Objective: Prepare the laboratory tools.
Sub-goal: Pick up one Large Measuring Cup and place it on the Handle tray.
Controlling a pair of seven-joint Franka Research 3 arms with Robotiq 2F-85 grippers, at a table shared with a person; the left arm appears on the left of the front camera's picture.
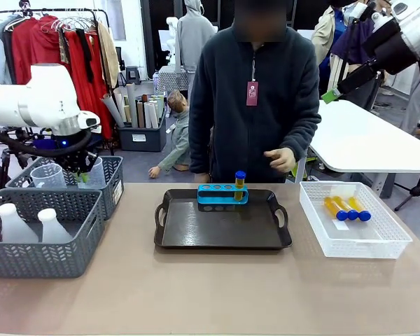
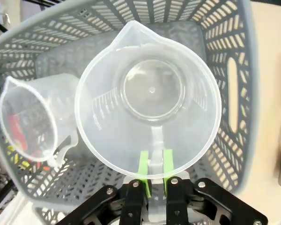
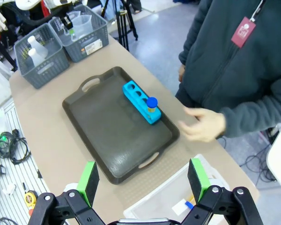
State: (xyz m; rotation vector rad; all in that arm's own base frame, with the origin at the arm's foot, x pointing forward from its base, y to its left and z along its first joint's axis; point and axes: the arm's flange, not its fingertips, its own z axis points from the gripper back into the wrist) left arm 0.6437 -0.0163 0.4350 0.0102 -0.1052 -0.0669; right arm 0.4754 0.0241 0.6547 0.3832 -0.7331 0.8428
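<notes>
We see the left claw [image 2: 155, 171] closed tight on the handle of a beaker [image 2: 150, 93], with its green pads [image 2: 144, 168] pinching the handle from both sides. The beaker is upright inside the rear grey basket [image 2: 229, 47] at the left end of the desk [image 1: 210, 294], with its spout pointing away from the claw. A second beaker [image 2: 30, 119] sits just beside it in the same basket. We cannot tell whether the gripped beaker rests on the basket floor.

The front grey basket [image 1: 42, 259] holds two flasks [image 1: 14, 224], upright and side by side. A dark tray [image 1: 196, 234] lies mid-desk with a blue rack [image 1: 213, 194] along its far edge. One tube [image 1: 240, 183] stands in the rack's right-end hole. Three tubes [image 1: 346, 208] lie side by side in the white basket [image 1: 378, 241] on the right.

Our right claw [image 3: 143, 180] is spread wide with nothing in it, high above the tray and the white basket. A person's hand [image 1: 280, 159] hovers beyond the tray, apart from the rack.
</notes>
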